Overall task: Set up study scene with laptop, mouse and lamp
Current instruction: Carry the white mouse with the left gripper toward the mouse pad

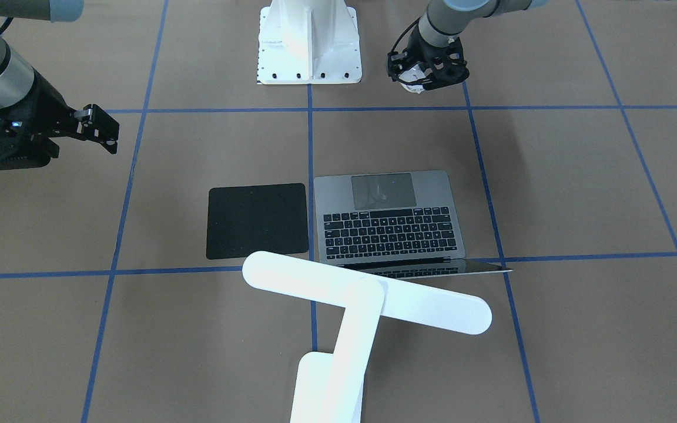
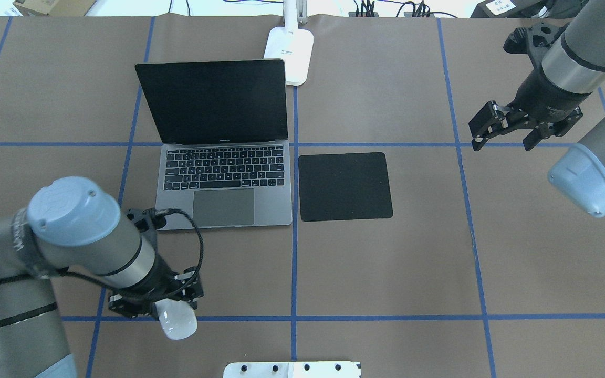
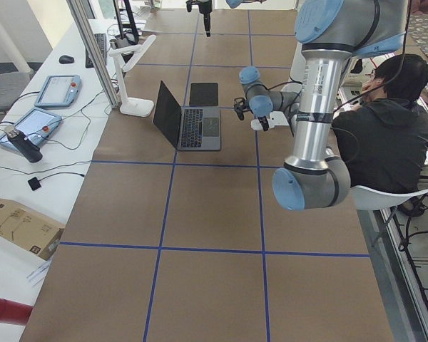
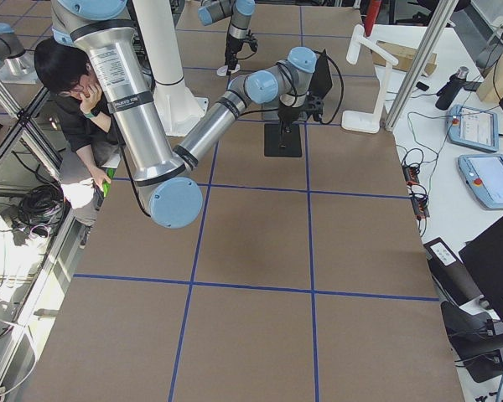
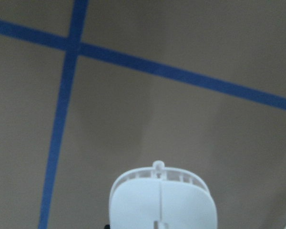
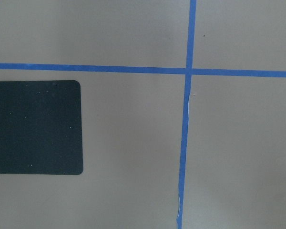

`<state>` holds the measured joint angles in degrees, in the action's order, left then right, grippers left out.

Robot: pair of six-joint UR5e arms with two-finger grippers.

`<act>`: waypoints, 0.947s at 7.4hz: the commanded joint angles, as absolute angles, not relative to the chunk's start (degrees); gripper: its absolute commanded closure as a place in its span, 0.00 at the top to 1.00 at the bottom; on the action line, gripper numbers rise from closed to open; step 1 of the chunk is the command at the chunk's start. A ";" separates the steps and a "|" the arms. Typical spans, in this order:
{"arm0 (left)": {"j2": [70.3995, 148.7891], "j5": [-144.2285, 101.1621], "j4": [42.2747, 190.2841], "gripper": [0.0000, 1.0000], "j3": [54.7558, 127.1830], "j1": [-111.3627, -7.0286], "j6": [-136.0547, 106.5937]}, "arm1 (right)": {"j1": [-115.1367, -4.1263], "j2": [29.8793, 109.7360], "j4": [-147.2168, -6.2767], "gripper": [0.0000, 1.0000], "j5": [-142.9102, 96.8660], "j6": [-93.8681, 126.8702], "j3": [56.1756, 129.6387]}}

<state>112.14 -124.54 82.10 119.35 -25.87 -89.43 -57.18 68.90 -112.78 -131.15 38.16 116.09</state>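
- The mouse (image 2: 178, 322) sits clenched in my left gripper (image 2: 168, 311). Its glossy white shell pokes out below the fingers, near the robot's edge of the table (image 2: 386, 273) and just over a blue tape line (image 2: 386, 317).
- In the left wrist view the mouse fills the bottom centre, with bare brown paper and crossing tape ahead of it. From the soft shadow under it, I judge it is carried clear of the surface.
- The step in hand, as I read it, is carrying the mouse to the black mouse pad (image 2: 344, 186), which lies flat just beside the laptop (image 2: 223, 184) on the robot's right.
- To do this well I would travel across in front of the laptop's near edge. I would stay high enough to clear its corner and keep the cable looped at my wrist off the keys.
- I would lower the mouse flat and centred on the pad, centre line pointing away from the robot, and let go only once it rests. A glossy shell can skid if dropped.
- The laptop stands open, its dark screen towards the robot. The lamp (image 1: 368, 294) stands behind it, its bar head standing clear of the screen's top edge.
- My right gripper (image 2: 504, 137) hovers spread and empty, well apart from the pad on its far side, so it should not block the path.
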 commanded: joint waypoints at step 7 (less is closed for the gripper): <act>152.65 -115.87 94.71 0.31 69.21 -30.32 -80.62 | -60.47 72.42 -112.76 1.00 -130.78 34.54 116.37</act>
<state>148.93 -118.76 90.30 76.30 -30.37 -82.34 -59.86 71.92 -112.77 -130.81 35.71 116.41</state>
